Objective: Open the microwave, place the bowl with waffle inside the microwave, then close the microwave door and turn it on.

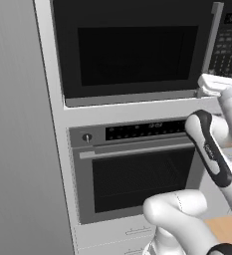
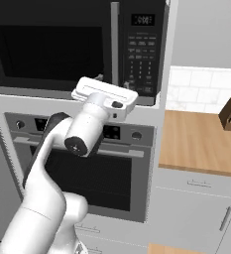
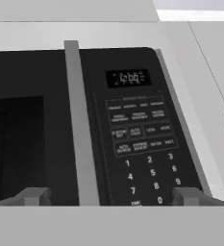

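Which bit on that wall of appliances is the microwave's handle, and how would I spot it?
Start at the tall white cabinet column with two built-in appliances. The upper one is the large black microwave; between its dark window and its black keypad panel runs the tall silver vertical bar handle. The silver-fronted oven below has a horizontal handle instead.

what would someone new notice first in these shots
The big black microwave built into the white wall unit, its door shut, with a tall silver handle beside the keypad. Right in front of it hangs the white arm's tool, open, its tips straddling the handle's lower end and the keypad. Below the microwave sits a silver-fronted oven, and a wooden counter runs off to the right.
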Robot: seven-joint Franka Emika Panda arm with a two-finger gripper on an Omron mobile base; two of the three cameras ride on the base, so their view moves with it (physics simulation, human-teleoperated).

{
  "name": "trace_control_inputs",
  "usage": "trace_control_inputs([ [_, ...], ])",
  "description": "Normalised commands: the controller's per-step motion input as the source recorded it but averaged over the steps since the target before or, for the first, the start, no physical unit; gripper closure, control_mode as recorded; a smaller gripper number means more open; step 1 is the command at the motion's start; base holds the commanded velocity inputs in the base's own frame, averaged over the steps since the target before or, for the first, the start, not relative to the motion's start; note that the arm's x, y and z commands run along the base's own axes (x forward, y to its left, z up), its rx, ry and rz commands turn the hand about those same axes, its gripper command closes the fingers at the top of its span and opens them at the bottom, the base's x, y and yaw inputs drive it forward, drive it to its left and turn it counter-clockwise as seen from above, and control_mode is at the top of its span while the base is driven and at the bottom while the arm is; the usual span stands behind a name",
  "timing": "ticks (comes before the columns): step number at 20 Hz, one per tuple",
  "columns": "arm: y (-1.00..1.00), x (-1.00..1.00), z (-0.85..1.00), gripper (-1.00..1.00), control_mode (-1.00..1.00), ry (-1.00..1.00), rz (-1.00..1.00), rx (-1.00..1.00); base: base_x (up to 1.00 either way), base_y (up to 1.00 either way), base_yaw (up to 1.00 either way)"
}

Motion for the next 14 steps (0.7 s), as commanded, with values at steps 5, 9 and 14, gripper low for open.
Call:
trace_control_inputs([
  [5, -0.55, -0.5, 0.0, -1.0, -1.0, 0.07, 0.0, -0.03, 0.0, 0.0, 0.0],
  [9, -0.28, -0.39, 0.0, -1.0, -1.0, 0.18, 0.0, -0.07, 0.0, 0.0, 0.0],
  [14, -0.03, 0.0, -0.07, -1.0, -1.0, 0.19, 0.05, -0.1, 0.0, 0.0, 0.0],
])
